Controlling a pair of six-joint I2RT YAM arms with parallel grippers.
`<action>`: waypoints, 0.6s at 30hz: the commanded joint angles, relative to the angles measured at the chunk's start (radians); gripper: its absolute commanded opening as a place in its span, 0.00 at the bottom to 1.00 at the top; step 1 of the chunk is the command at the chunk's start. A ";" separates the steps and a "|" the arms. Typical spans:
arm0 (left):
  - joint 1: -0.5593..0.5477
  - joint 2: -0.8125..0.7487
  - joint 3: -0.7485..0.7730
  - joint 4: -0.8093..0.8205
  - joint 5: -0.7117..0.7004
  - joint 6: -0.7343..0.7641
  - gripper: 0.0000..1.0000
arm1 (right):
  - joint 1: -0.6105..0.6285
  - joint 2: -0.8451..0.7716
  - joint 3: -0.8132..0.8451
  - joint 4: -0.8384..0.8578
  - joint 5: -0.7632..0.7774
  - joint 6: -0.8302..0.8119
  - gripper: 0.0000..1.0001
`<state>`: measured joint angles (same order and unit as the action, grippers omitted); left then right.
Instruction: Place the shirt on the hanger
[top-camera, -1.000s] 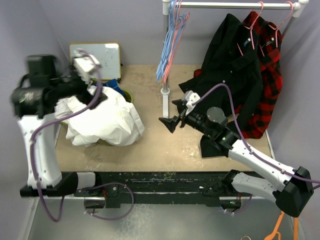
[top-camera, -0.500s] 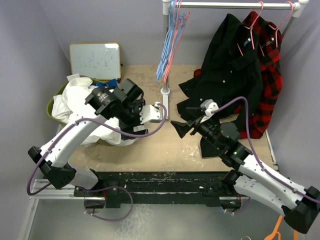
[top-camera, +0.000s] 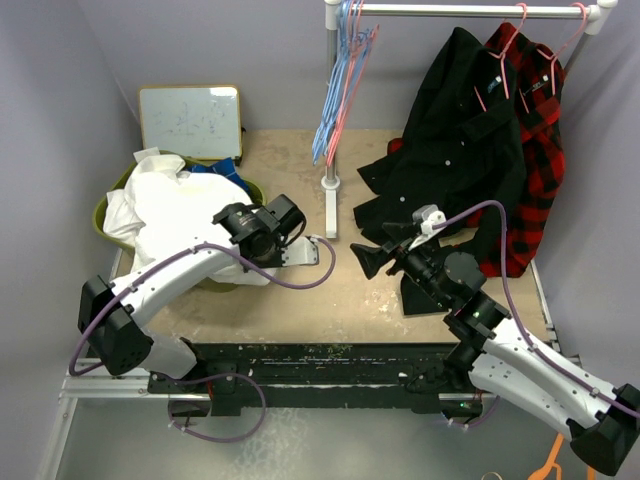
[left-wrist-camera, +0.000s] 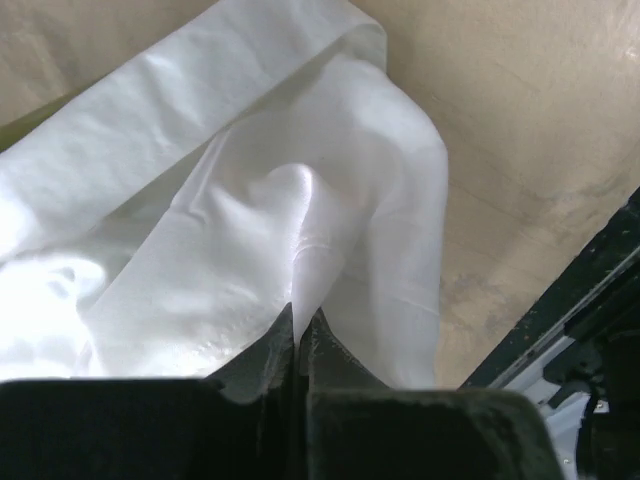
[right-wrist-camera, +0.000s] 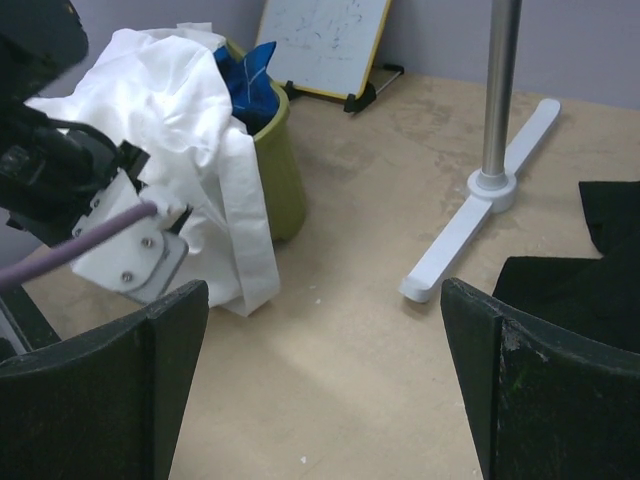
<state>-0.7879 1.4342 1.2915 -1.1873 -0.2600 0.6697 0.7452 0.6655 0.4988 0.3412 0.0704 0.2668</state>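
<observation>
The white shirt (top-camera: 185, 215) is heaped over a green basket (top-camera: 103, 218) at the left, with a fold hanging down to the table. My left gripper (left-wrist-camera: 298, 318) is shut on a thin fold of that shirt (left-wrist-camera: 250, 200) at the heap's lower right edge (top-camera: 245, 262). My right gripper (top-camera: 368, 258) hovers open over the table's middle, pointing toward the shirt (right-wrist-camera: 160, 90), with nothing between its fingers (right-wrist-camera: 320, 300). A pink hanger (top-camera: 352, 90) hangs among blue ones at the left end of the rail.
A white rack post and foot (top-camera: 330, 200) stand mid-table. A black shirt (top-camera: 460, 140) and a red plaid shirt (top-camera: 545, 150) hang at the right, the black one trailing onto the table. A whiteboard (top-camera: 190, 120) leans at the back left.
My left arm swung from above the basket down to the shirt's right edge and shut on the fabric. My right arm drifted slightly right.
</observation>
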 joint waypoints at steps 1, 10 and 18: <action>-0.001 -0.045 0.174 0.013 -0.004 -0.023 0.00 | 0.000 -0.002 -0.004 0.080 0.017 0.036 1.00; 0.041 -0.183 0.778 -0.234 0.304 0.007 0.00 | 0.002 0.059 -0.008 0.369 -0.088 -0.301 1.00; 0.172 -0.390 0.664 -0.252 0.279 0.090 0.00 | 0.003 0.390 0.245 0.527 -0.126 -0.798 1.00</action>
<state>-0.6441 1.0519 2.0167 -1.3952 0.0120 0.7139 0.7460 0.9840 0.6662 0.6468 0.0040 -0.2359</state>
